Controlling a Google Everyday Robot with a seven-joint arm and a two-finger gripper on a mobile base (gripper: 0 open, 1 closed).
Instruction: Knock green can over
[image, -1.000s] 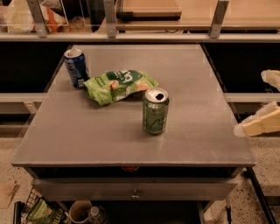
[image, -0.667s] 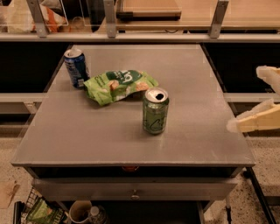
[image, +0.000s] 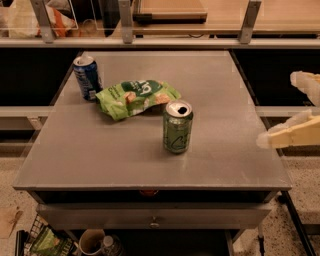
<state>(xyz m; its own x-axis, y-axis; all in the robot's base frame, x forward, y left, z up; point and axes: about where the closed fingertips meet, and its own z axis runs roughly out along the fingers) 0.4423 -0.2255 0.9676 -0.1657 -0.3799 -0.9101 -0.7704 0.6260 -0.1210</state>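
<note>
The green can (image: 177, 127) stands upright near the middle of the grey table (image: 100, 155), with its silver top opened and a dark outlined logo on its side. My gripper (image: 276, 110) is at the right edge of the view, beyond the table's right side and well to the right of the can. Its two pale fingers are spread apart and hold nothing. The lower finger (image: 292, 134) reaches over the table's right edge; the upper finger (image: 306, 83) is cut off by the frame.
A blue can (image: 87, 76) stands upright at the table's back left. A flat green snack bag (image: 135, 97) lies between it and the green can. A railing and shelf run behind the table. A bin of items sits under the table's front left.
My gripper has moved a little to the left, toward the table's right edge. The cans and the bag have not moved.
</note>
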